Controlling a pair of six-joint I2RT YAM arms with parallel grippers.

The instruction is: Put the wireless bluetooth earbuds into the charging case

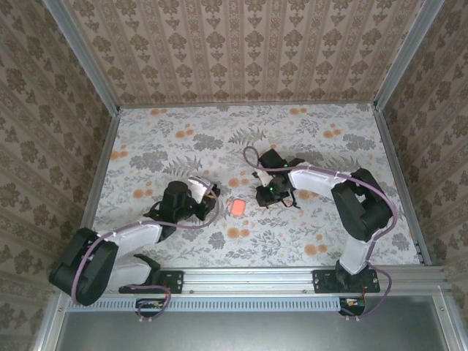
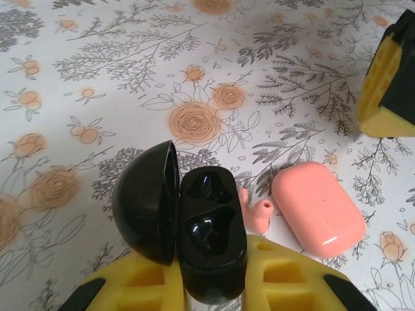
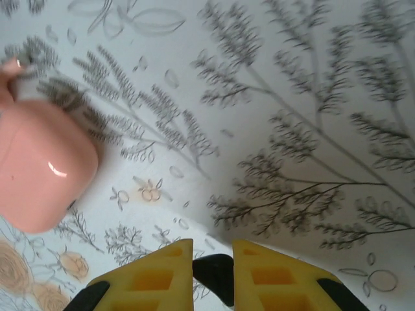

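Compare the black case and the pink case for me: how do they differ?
The black case is open, its domed lid swung aside from two glossy hollows; the pink case is shut. The black case sits clamped in the left gripper's jaws; the pink case lies free on the table. The black case looks rounder, the pink case more a rounded rectangle. Both are small, smooth and glossy.

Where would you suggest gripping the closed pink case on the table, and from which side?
Probably from straight above, closing across the pink case's two longer side walls: it lies flat and closed, its rounded top offering no edge. Mind the small pink earbud beside it.
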